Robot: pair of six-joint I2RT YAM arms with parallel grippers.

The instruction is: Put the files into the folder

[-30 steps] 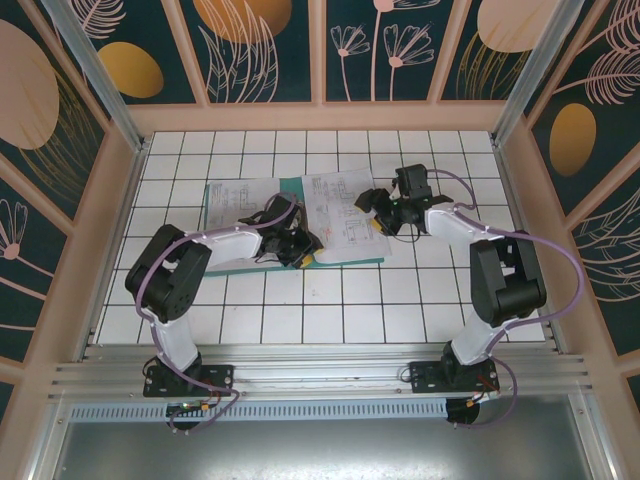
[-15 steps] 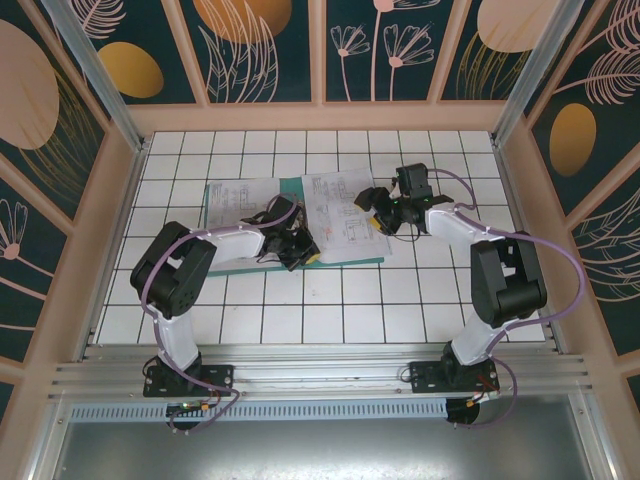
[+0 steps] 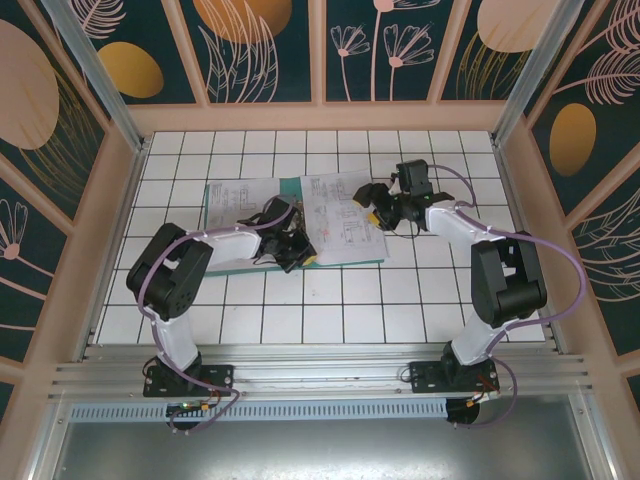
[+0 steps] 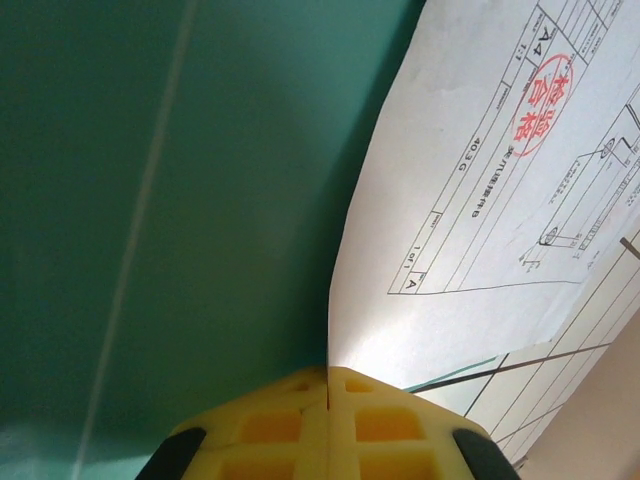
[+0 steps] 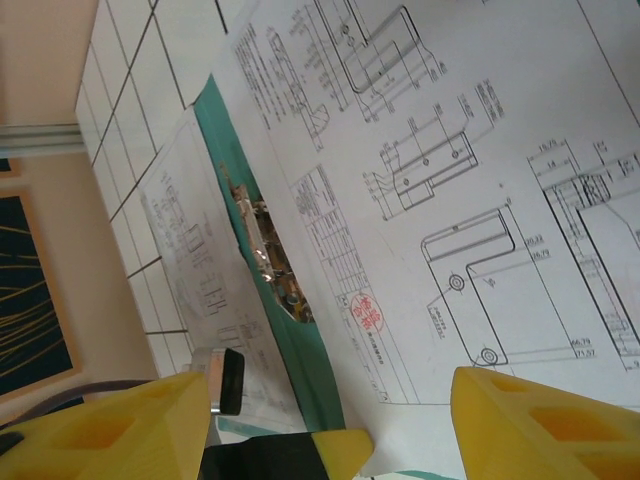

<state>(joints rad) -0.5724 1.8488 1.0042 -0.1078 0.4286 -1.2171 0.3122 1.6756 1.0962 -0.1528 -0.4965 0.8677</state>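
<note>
Shifted slightly left and farther since a second ago: right gripper (image 3: 374,203), fingers spread wide, empty, over far-right part of red-stamped drawing sheet (image 5: 480,150). Sheet lying on right half of open teal-green folder (image 4: 150,200), mid-scene on tiled table (image 3: 440,290). Left gripper (image 4: 328,385) pinched closed on sheet's near-left corner.

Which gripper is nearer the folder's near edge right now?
Left. The left gripper sits at the folder's near edge, fingers shut on the sheet's corner. The right gripper hangs open over the same sheet's right side, farther back.
</note>
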